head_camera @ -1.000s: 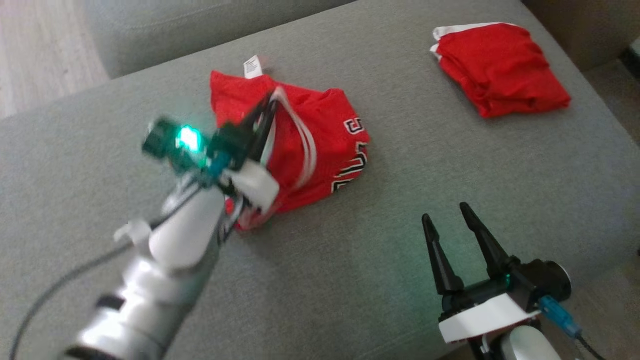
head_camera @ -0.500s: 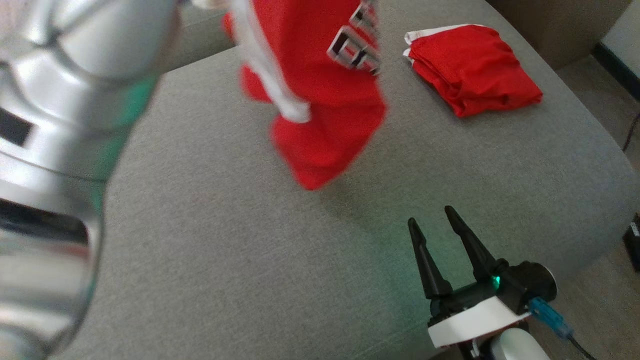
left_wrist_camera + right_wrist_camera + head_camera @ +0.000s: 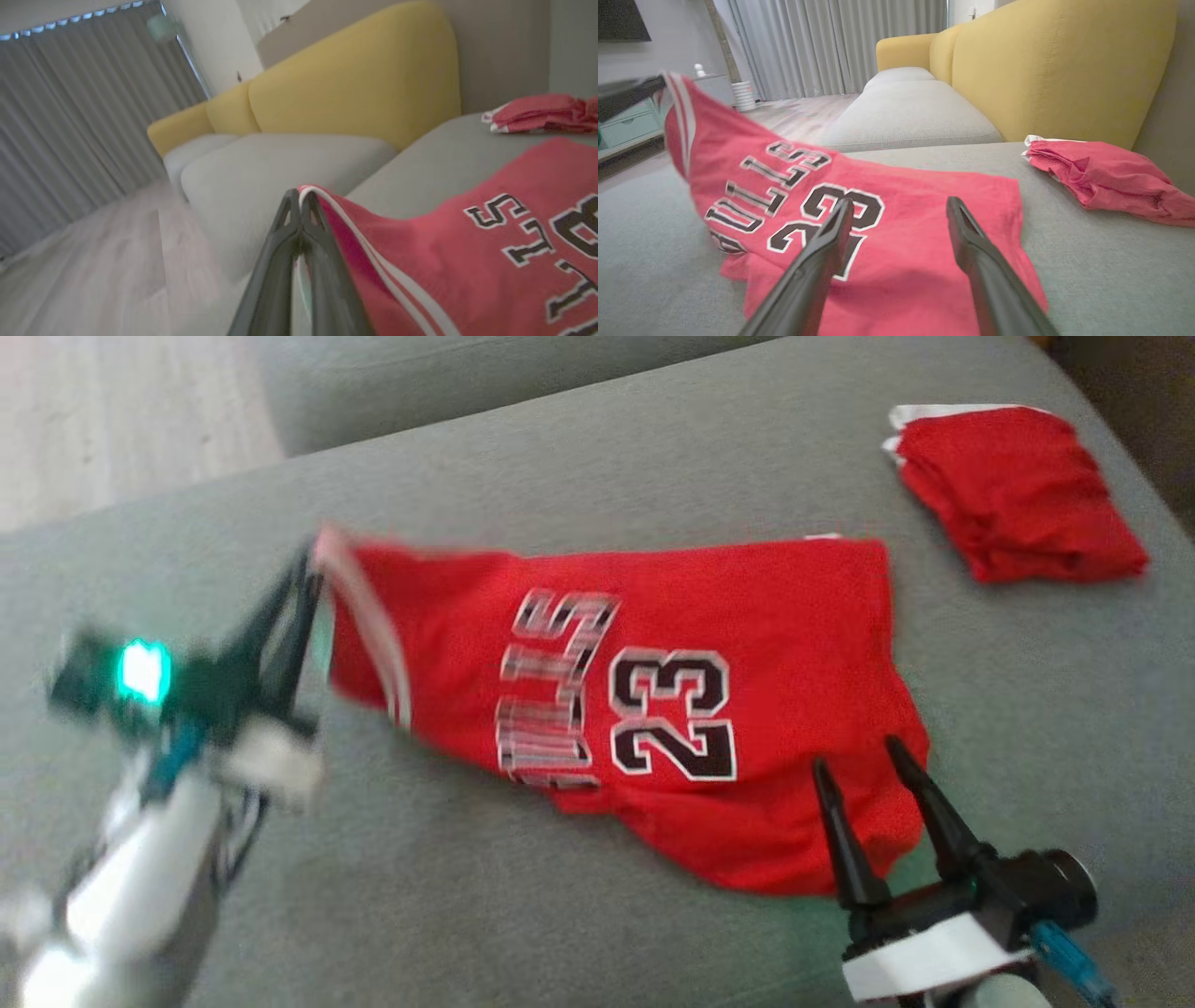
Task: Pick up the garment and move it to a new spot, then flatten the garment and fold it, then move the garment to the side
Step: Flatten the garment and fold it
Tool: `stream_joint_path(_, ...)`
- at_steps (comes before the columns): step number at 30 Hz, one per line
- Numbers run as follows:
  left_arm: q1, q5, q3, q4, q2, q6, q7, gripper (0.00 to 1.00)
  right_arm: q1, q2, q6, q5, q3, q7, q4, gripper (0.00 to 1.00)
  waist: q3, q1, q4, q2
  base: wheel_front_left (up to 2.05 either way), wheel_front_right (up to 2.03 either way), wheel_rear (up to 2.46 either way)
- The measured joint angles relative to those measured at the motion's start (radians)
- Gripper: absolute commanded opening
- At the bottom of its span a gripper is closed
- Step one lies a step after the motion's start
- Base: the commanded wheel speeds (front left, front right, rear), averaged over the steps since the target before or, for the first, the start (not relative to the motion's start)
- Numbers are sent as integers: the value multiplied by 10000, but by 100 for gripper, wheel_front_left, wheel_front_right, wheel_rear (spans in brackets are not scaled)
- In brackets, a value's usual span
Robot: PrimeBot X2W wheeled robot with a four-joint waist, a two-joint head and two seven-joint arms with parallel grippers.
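Has swung the jersey [image 3: 653, 709] from a hanging bunch to lie spread, number up, on the cushion [image 3: 560, 933], striped edge pinched in the fully closed left gripper [image 3: 306, 574], with the right gripper [image 3: 857, 754] wide open and empty over the near hem; probably calls for flattening next.

A folded red cloth [image 3: 1018, 495] lies at the far right of the grey couch seat [image 3: 560, 915]. A yellow backrest [image 3: 1064, 70] and grey curtains [image 3: 831, 42] stand beyond.

Living room; yellow sofa [image 3: 1064, 70], curtains [image 3: 822, 42]
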Motion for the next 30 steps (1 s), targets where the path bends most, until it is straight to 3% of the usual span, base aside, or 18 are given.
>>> stream_joint_path(4,2353,-458,581,-986,230,779,0,0,267,2,0,-115,-378,0,-119,100,139,-1,466,0,0,0,0)
stream_joint_path(9,3922,-719,1118,-2057,186,1440,-2,0,263,2,0,-217,-535,0,-123,100,138,-1,1013,0,0,0,0)
stream_joint_path(13,5032,-719,1177,-2470,155,1588,-2,0,252,0,0,-219,-546,0,-123,100,41,-1,1349,0,0,0,0)
stream_joint_path(18,6313,-1072,926,-2644,19,1436,58,0,256,-33,0,-251,-627,0,-121,100,-73,-2,1654,0,0,0,0)
stream_joint_path(19,6516,-1225,855,-2640,-10,1302,86,13,258,-42,0,-282,-642,0,-121,100,-89,-2,1705,0,0,0,0)
stream_joint_path(20,6680,-1333,792,-2642,-15,1193,125,63,259,-59,0,-284,-656,0,-119,100,-108,-1,1748,0,0,0,0)
stream_joint_path(21,6806,-1434,765,-2656,-21,1127,174,100,259,-77,0,-284,-660,0,-117,100,-131,-1,1784,0,0,0,0)
stream_joint_path(27,6803,-1789,1076,-3553,165,1049,316,100,263,-121,0,-286,-642,0,-115,100,-177,-2,1974,1,0,0,0)
stream_joint_path(30,6077,-1733,1164,-4349,548,1011,1020,100,254,-153,-2,-288,-614,0,-125,100,-66,-2,2054,1,0,0,0)
